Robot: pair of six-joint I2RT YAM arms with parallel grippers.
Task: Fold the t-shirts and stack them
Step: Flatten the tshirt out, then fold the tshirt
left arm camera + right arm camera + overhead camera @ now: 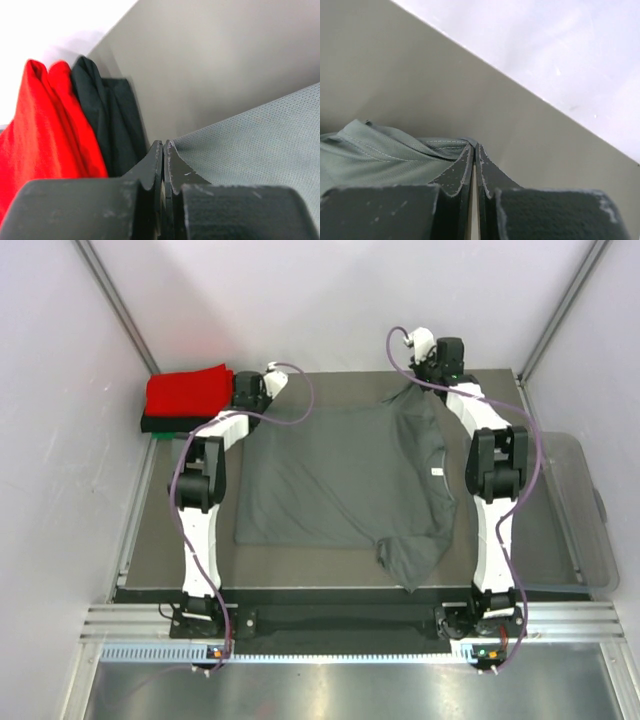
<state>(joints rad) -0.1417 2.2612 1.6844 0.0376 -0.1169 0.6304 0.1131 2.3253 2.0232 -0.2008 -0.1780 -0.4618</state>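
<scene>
I can't read any text, brand, number or sign in my 3 views. The only label I spot is a small white tag (437,472) on the dark grey t-shirt (330,480), and it's too small for me to make out
</scene>
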